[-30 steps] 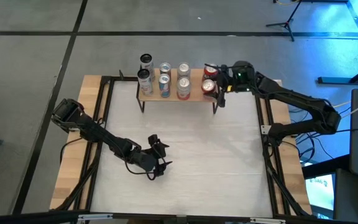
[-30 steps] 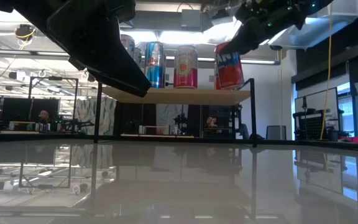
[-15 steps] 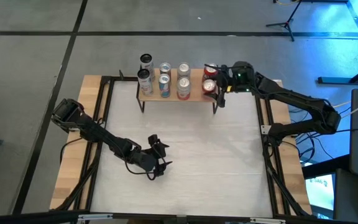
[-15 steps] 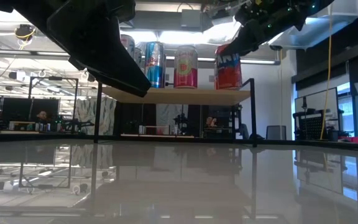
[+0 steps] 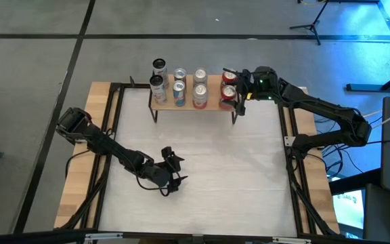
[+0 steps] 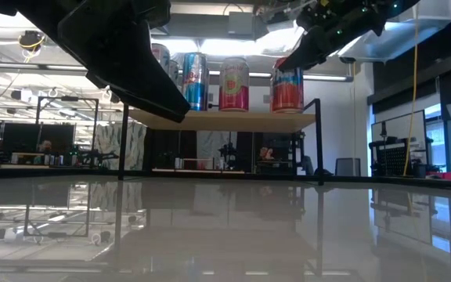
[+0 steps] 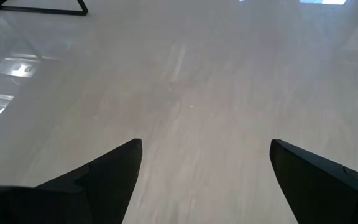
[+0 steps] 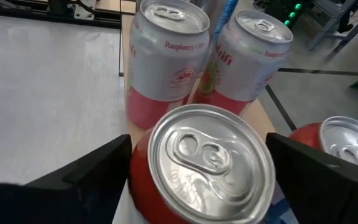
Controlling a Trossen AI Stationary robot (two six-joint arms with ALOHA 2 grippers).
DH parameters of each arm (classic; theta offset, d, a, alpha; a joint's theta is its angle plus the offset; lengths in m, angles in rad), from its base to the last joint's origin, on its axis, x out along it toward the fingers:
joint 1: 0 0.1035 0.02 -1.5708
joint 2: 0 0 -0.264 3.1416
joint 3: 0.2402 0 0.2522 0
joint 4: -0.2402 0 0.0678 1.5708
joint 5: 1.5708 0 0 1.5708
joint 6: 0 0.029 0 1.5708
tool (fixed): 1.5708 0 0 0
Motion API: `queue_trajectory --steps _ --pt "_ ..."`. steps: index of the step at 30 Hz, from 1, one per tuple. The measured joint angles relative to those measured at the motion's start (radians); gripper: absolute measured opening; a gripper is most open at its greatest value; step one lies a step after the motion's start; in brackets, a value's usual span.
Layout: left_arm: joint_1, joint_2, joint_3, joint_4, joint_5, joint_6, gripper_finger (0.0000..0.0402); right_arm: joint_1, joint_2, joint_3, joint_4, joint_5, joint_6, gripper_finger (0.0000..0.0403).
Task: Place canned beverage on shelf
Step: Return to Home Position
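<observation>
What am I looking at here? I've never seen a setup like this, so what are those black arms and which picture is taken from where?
Two robot arms work at a table. One picture looks down from above, one looks level across the tabletop, and one comes from each wrist. The right arm reaches to a low wooden shelf carrying drink cans. Its jaws stand open on either side of a red can at the shelf's right end. The left arm hangs over the table, jaws open, holding nothing.
</observation>
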Motion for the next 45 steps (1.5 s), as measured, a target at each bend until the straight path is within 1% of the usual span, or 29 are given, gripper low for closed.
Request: queue_trajectory --steps 4,10,15,18,20,25,27,29,31,33,35,37,41,43,45 --pt "0.0 0.0 0.0 0.0 0.001 0.0 0.0344 0.015 0.0 0.033 -0.035 0.005 0.0 0.0363" --pt "0.0 0.0 0.0 0.001 0.008 0.001 0.0344 0.04 -0.006 0.103 -0.11 0.058 0.001 0.0363" --pt "0.0 0.0 0.0 0.013 0.01 0.006 0.0344 0.076 -0.006 0.196 -0.244 0.098 0.01 0.0363" --pt "0.001 0.0 0.0 0.076 0.002 0.007 0.0344 0.108 -0.006 0.264 -0.355 0.158 0.074 0.0363" --pt "0.001 0.0 0.0 0.109 0.005 0.017 0.0344 0.133 -0.006 0.301 -0.425 0.177 0.117 0.0363" --pt "0.002 0.0 0.0 0.164 0.032 0.088 0.0344 0.224 -0.042 0.329 -0.474 0.183 0.231 0.0363" --pt "0.007 0.0 0.0 0.179 0.064 0.097 0.0341 0.27 -0.052 0.33 -0.49 0.215 0.27 0.0361" --pt "0.018 0.0 0.011 0.175 0.082 0.096 0.033 0.316 -0.054 0.33 -0.515 0.261 0.296 0.0352" --pt "0.028 0.0 0.024 0.171 0.095 0.119 0.0309 0.362 -0.053 0.324 -0.539 0.306 0.32 0.0331" --pt "0.041 -0.011 0.03 0.162 0.122 0.163 0.0278 0.404 -0.054 0.297 -0.532 0.332 0.337 0.03" --pt "0.058 -0.027 0.031 0.147 0.145 0.208 0.0239 0.449 -0.055 0.254 -0.524 0.333 0.358 0.0259" --pt "0.076 -0.064 0.031 0.075 0.147 0.243 0.0197 0.491 -0.068 0.19 -0.494 0.332 0.373 0.0215" --pt "0.097 -0.126 0.032 -0.044 0.192 0.315 0.0121 0.569 -0.128 0.015 -0.326 0.331 0.374 0.0124" --pt "0.093 -0.149 0.031 -0.091 0.178 0.335 0.0092 0.602 -0.167 -0.087 -0.212 0.328 0.377 0.0083" --pt "0.095 -0.178 0.018 -0.105 0.138 0.342 0.0068 0.632 -0.202 -0.186 -0.1 0.323 0.377 0.0048"
